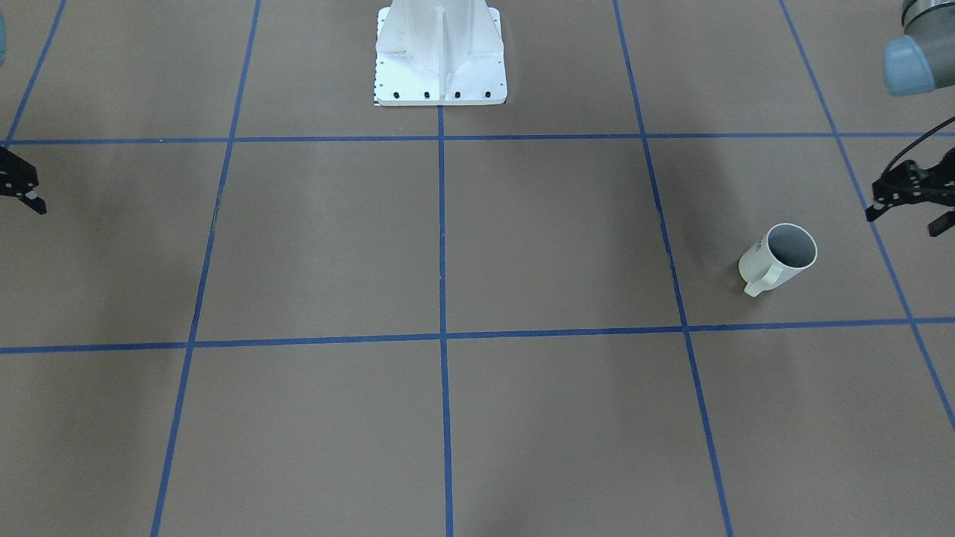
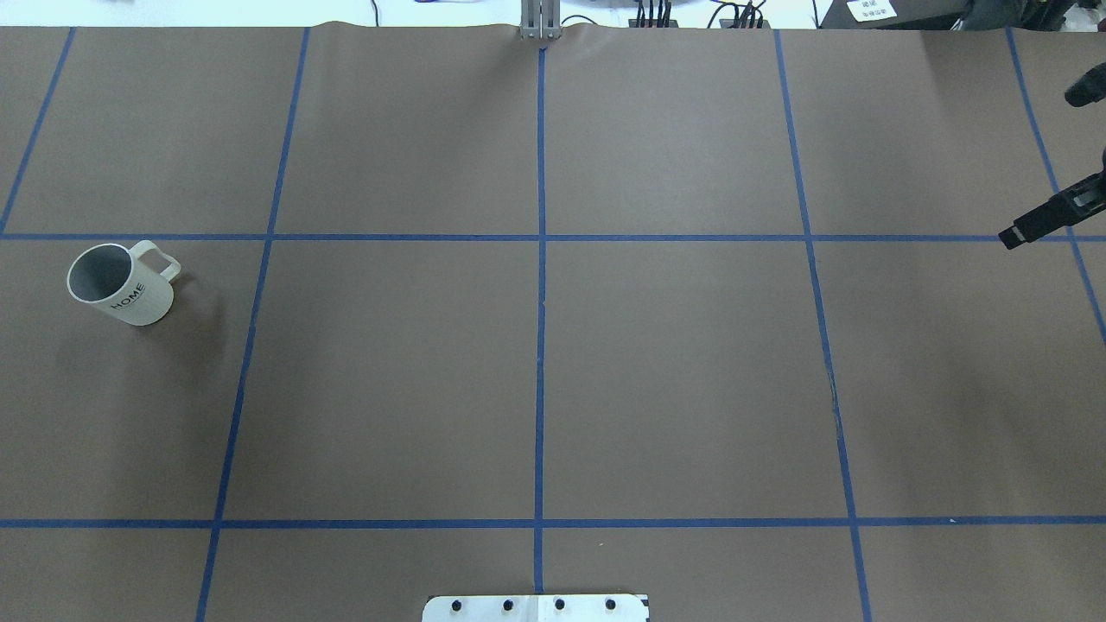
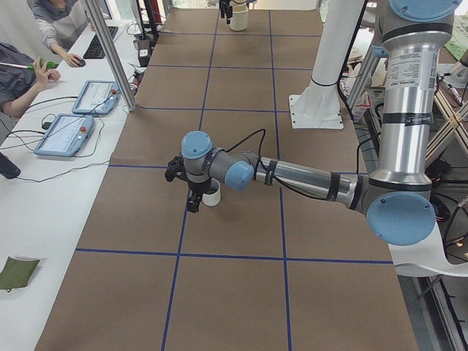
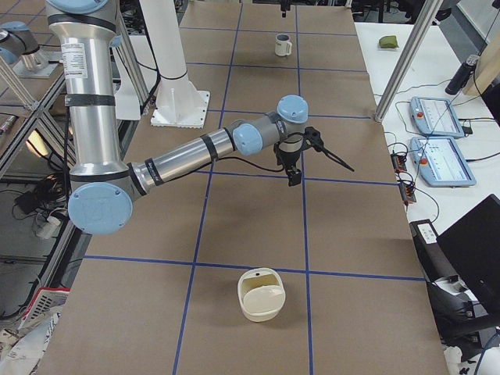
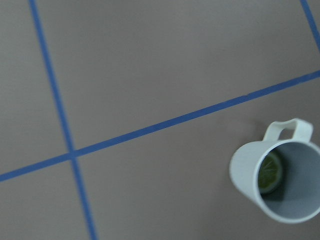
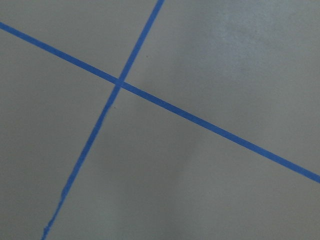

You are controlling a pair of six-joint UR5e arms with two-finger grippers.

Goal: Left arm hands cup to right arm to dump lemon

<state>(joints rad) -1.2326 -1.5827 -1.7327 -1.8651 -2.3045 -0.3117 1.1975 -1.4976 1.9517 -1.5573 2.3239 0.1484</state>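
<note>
Brown paper with blue tape lines (image 1: 442, 224) covers the table (image 1: 522, 246) in the front-facing view. The cup (image 1: 780, 257) stands upright on it, just beside the left gripper (image 1: 905, 215), whose fingers are spread with nothing between them. The right gripper (image 1: 22, 190) is cut off by the opposite edge, and I cannot tell how wide it stands. The two grippers are well apart, so the handover means a long carry, and a shallow pinch on smooth ceramic could slip on the way.

Overhead, the cup (image 2: 121, 285) has its handle (image 2: 155, 257) turned away from the robot. If a finger lands on that handle rather than the wall, the cup would likely twist or tip. Only a dark sliver of the right gripper (image 2: 1045, 220) shows here.

From the left end, the left gripper (image 3: 186, 183) is close to the cup (image 3: 212, 194) but apart from it.

From the right end, the right gripper (image 4: 293, 168) hovers over bare paper. The cup (image 4: 283, 44) is far off, and an off-white tub (image 4: 260, 294) sits nearer the camera.

The left wrist camera looks down into the cup (image 5: 277, 175), where a lemon lies at the bottom. Any tilt before the exchange would probably spill it early.

The right wrist camera shows only paper and tape
</note>
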